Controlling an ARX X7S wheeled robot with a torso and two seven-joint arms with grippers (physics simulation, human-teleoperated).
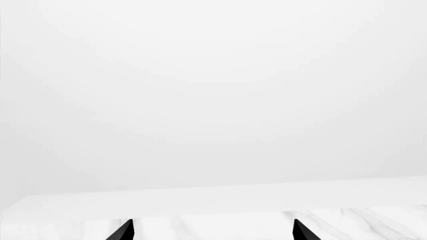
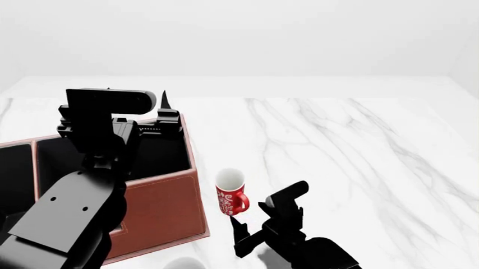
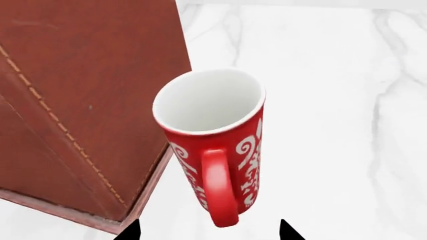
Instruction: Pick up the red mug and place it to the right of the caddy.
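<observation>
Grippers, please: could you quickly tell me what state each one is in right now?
Left gripper: open, holding nothing, only marble table ahead.
Right gripper: open, empty, with the red mug standing just ahead beside the caddy.

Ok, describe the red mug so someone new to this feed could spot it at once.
Find the big reddish-brown caddy at the left of the marble table. Just off its right wall stands the red mug, upright, ahead of the right end effector. It is tall and narrow, white inside, with white swirls and a red handle.

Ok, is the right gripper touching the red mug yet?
Apart. In the right wrist view the open right gripper sits short of the red mug, with marble showing between each fingertip and the mug.
</observation>
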